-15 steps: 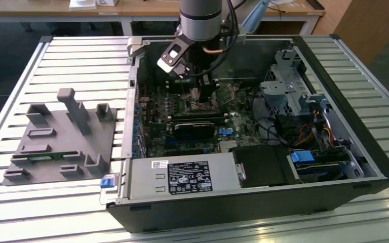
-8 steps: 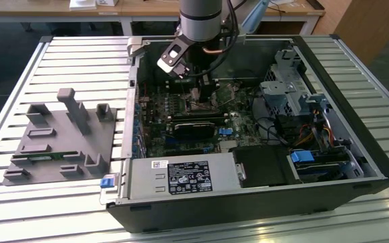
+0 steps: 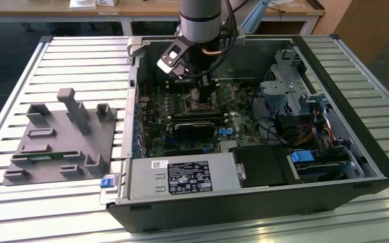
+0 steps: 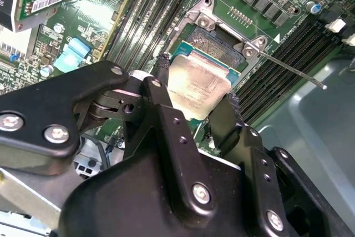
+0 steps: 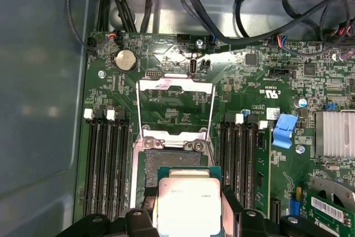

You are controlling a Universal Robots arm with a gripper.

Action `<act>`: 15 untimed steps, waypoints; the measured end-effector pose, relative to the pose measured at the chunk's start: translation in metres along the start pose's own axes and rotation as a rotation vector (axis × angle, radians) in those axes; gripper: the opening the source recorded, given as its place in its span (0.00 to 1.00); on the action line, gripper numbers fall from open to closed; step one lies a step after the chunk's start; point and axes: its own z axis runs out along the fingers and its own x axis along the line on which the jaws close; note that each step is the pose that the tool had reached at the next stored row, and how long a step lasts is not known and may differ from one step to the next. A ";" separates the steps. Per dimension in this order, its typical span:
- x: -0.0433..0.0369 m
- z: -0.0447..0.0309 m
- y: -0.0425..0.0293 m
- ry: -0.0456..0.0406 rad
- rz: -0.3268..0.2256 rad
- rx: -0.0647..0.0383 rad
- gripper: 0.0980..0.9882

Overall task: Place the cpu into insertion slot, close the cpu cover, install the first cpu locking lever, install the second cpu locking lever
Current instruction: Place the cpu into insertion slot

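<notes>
My gripper [image 4: 195,97] is shut on the cpu [image 4: 198,88], a flat square chip with a pale metal top, gripped at two opposite edges by the black fingers [image 4: 161,76]. In both wrist views the cpu [image 5: 186,206] hangs over the near part of the insertion slot [image 5: 152,171], whose dark centre shows beyond the chip. The cpu cover [image 5: 175,86], a thin silvery frame, is flipped open behind the slot. A thin metal locking lever [image 4: 295,72] sticks out sideways, unlatched. In the exterior view the gripper [image 3: 204,87] reaches down into the open computer case above the motherboard.
Long black memory slots [image 5: 105,165] flank the socket on both sides. Cables [image 5: 222,4] run along the case wall beyond the board. A graphics card [image 3: 196,129] and power supply [image 3: 181,177] sit in the case. A grey fixture block [image 3: 63,136] rests on the table at the exterior view's left.
</notes>
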 end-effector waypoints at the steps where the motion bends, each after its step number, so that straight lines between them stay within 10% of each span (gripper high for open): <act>1: 0.0004 0.0006 0.0000 -0.0002 0.000 0.000 0.49; 15: 0.0036 0.0099 -0.0001 0.0000 0.000 0.000 0.49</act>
